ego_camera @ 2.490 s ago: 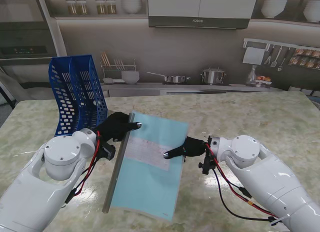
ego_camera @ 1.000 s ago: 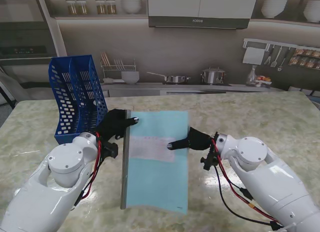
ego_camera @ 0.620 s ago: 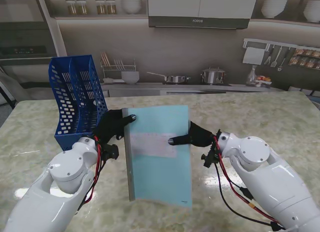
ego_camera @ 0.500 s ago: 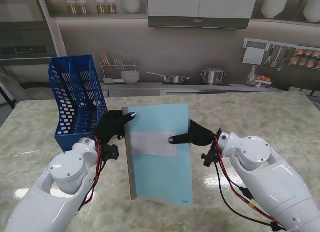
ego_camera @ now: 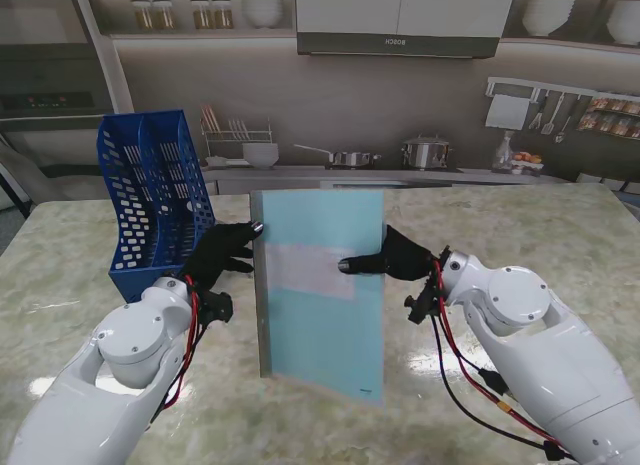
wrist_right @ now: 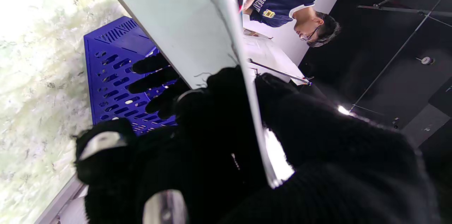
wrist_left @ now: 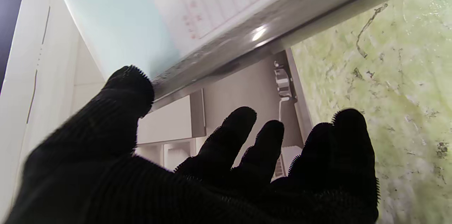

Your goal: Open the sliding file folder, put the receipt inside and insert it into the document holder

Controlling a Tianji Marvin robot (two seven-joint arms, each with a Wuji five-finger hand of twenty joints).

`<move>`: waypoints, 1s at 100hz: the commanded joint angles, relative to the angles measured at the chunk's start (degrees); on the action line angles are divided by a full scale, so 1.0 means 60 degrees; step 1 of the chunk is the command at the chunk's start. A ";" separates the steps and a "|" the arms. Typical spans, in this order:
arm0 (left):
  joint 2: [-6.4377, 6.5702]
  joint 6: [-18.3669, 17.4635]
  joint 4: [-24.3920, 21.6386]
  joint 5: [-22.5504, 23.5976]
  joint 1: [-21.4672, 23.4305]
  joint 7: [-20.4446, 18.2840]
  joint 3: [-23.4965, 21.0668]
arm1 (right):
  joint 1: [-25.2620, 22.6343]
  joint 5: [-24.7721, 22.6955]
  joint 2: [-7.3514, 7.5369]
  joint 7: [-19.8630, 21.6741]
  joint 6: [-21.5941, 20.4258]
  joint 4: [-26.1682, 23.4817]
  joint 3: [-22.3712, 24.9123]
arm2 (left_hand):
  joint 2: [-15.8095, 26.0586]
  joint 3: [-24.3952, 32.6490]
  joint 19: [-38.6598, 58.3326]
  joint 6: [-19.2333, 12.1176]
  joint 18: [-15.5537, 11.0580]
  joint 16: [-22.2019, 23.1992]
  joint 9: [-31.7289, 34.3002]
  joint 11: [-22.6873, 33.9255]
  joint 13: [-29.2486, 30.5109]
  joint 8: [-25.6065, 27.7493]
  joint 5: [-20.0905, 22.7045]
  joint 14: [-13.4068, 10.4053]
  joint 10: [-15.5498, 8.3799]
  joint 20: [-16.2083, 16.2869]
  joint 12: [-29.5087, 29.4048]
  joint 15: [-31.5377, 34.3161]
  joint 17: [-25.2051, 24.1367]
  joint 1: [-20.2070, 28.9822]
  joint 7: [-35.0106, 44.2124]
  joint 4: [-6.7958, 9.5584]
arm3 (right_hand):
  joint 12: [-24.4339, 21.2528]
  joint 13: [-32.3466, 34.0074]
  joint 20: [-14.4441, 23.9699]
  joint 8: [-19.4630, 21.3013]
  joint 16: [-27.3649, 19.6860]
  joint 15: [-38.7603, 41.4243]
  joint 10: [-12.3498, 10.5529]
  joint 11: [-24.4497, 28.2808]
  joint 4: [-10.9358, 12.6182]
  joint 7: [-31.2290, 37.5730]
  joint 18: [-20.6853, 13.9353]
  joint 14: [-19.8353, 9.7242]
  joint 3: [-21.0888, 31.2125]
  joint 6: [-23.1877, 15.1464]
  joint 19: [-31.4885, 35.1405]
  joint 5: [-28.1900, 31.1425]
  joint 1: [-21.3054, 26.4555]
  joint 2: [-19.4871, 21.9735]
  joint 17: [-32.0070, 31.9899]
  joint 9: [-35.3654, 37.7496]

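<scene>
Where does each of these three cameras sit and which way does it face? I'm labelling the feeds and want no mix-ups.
Stand view: above the shoulders, facing down at the table; both arms, the open left hand, and the right hand holding up the file folder near the document holder.
Left wrist: looks along black fingers at the folder's grey spine.
Right wrist: looks along the right hand pinching the folder's edge.
Shared: all three show the folder; the right wrist and stand views share the holder.

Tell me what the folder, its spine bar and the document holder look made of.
Folder: thin translucent pale blue plastic, probably; the receipt shows through it.
Spine bar: grey, glossy, a sharp highlight on it; hard plastic or metal, unclear which.
Document holder: rigid blue plastic, it seems, with moulded perforated walls.
</scene>
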 commanded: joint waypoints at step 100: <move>0.0090 -0.1195 0.0657 -0.1239 -0.0096 -0.1023 0.1035 | -0.0105 0.0249 -0.0101 -0.0181 0.0038 -0.0018 0.0134 | -0.1146 -0.2533 0.4440 -0.4541 -0.3413 0.3372 0.4546 0.5562 0.4654 0.4100 -0.1053 -0.0741 -0.2132 0.0686 0.6365 0.6513 0.5510 0.5780 1.0831 -0.0034 | 0.0128 -0.0099 -0.0185 0.0173 0.0155 0.0702 0.2262 0.0632 0.1175 0.0758 -0.0681 -0.0279 0.1982 -0.2297 0.2035 0.0790 0.1556 0.0453 0.0557 0.0662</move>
